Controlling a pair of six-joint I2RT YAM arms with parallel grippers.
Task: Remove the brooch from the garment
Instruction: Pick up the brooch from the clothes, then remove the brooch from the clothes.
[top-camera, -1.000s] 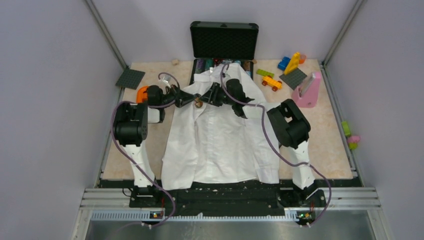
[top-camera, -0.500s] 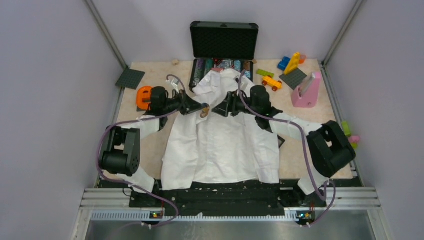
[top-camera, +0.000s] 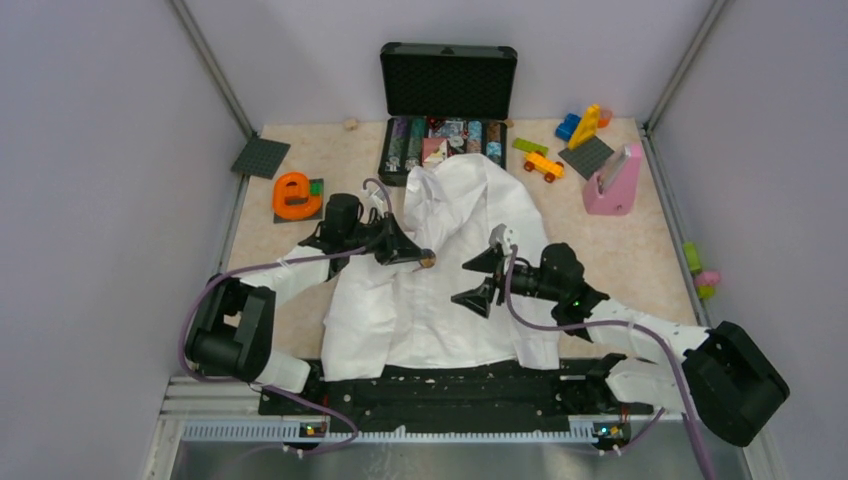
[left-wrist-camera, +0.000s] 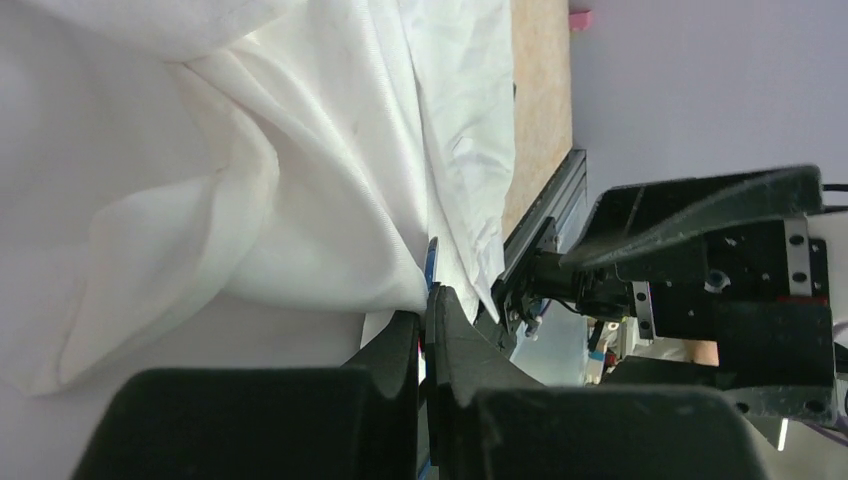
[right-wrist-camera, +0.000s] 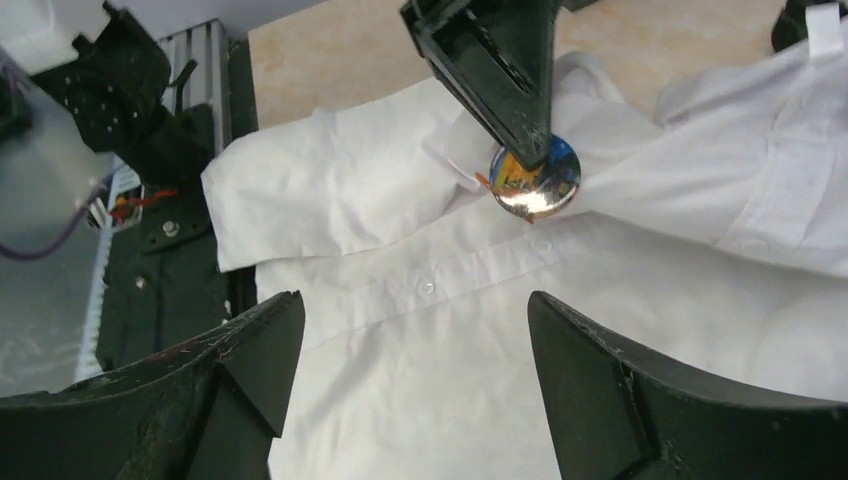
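The white shirt (top-camera: 440, 300) lies on the table, its upper part bunched and pulled up. My left gripper (top-camera: 420, 256) is shut on the brooch (top-camera: 428, 260), a small round shiny disc. In the right wrist view the brooch (right-wrist-camera: 535, 178) sits at the tips of the left fingers (right-wrist-camera: 500, 70), with shirt fabric (right-wrist-camera: 420, 360) drawn up to it. In the left wrist view my left gripper (left-wrist-camera: 425, 305) pinches a thin edge against the cloth (left-wrist-camera: 250, 200). My right gripper (top-camera: 462, 283) is open and empty just right of the brooch, over the shirt front (right-wrist-camera: 414, 298).
An open black case (top-camera: 447, 80) with colourful items stands at the back. An orange letter (top-camera: 293, 195) lies at the left, dark plates (top-camera: 260, 157) (top-camera: 586, 156) at both back corners. Toy bricks (top-camera: 585, 125) and a pink stand (top-camera: 614, 182) are at the right.
My left gripper has moved toward the near edge with the brooch, dragging the shirt's collar area along. My right gripper has drawn back from the collar toward the near edge and now stands open.
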